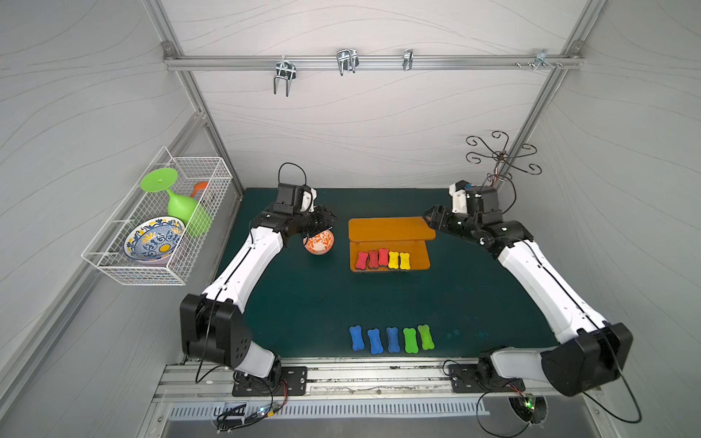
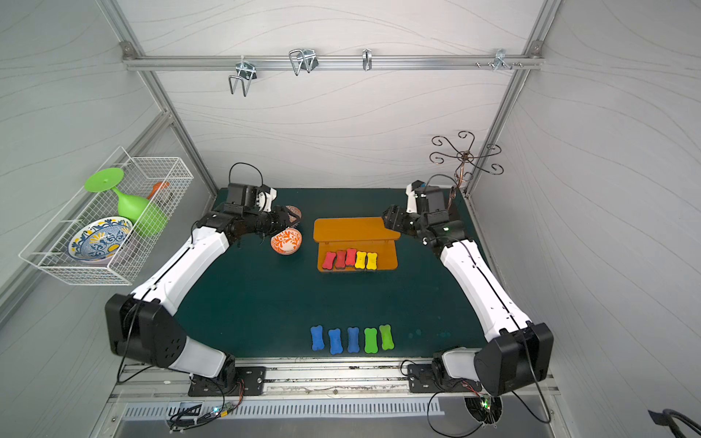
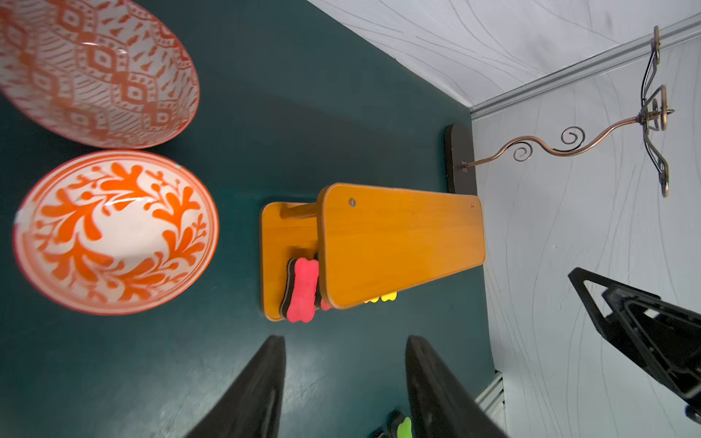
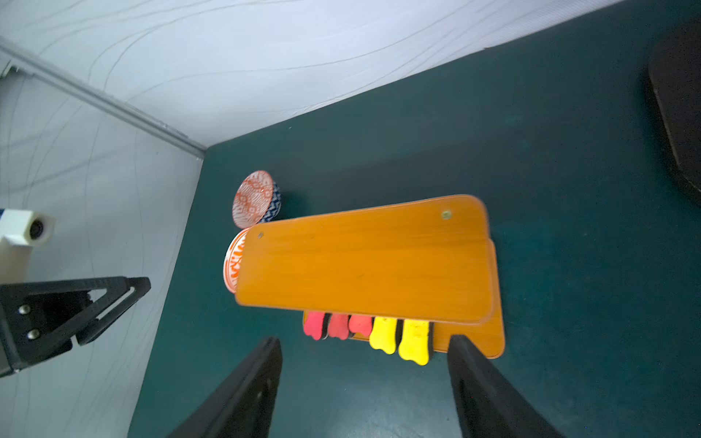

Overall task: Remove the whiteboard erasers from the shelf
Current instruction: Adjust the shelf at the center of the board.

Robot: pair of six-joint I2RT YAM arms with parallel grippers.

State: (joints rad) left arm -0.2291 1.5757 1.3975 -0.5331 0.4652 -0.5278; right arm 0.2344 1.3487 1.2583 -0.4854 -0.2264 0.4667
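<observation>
Gaping empty beside the shelf (image 1: 390, 228), right jaws wider than left jaws

I'm seeing a floral orange bowl (image 1: 319, 242) and a diamond-patterned bowl (image 3: 95, 68) sitting beside each other on the green tabletop (image 1: 303, 303). A white wire basket (image 1: 144, 275) is hanging on the wall, holding a tipped green goblet (image 1: 186, 208) and a blue-and-yellow bowl (image 1: 155, 239). A curly copper stand (image 3: 459, 151) is standing far back.

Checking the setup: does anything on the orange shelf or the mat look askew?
Yes: the three red bone-shaped foam erasers on the lower board of the orange two-tier shelf lie flat in a slightly crooked row, coloured faces up, and the blue and green erasers lie flat on the dark green mat.
</observation>
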